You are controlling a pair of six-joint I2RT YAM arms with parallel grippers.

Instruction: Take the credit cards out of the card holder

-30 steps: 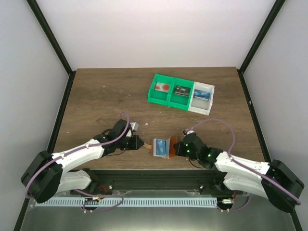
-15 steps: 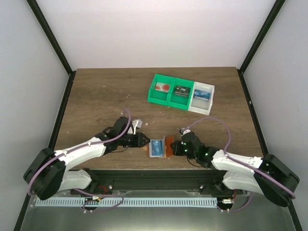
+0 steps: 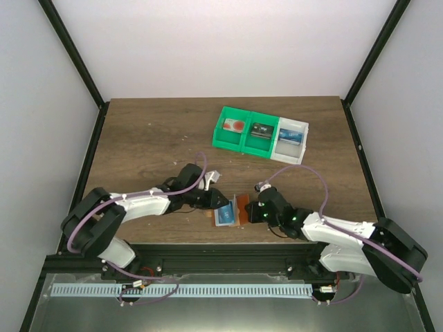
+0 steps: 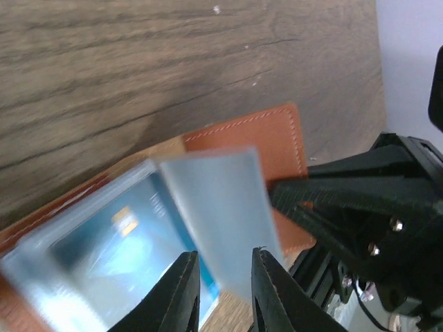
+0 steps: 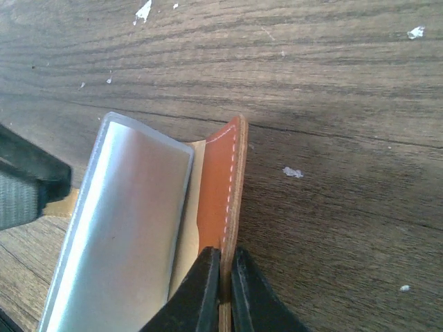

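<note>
The card holder (image 3: 239, 211), reddish-brown leather with pale grey-blue pockets, stands open on the table near the front edge. My right gripper (image 5: 225, 273) is shut on the edge of its leather flap (image 5: 220, 180). A blue credit card (image 4: 114, 242) sits in a pocket, also seen from above (image 3: 224, 216). My left gripper (image 4: 223, 254) is at the holder's left side (image 3: 221, 203), jaws apart, with the corner of a pale pocket flap (image 4: 221, 207) just beyond the fingers. A white card with a red mark (image 3: 234, 126) lies in the green bin.
A green two-part bin (image 3: 220, 138) and an attached white bin (image 3: 304, 142) stand at the back right, with a dark card (image 3: 260, 131) and a blue card (image 3: 291, 135) in them. The table's front edge is right in front of the holder. White crumbs dot the wood.
My left arm has swung right to the card holder and its jaws have parted from shut. The right gripper has shifted the holder slightly left, still pinching it.
</note>
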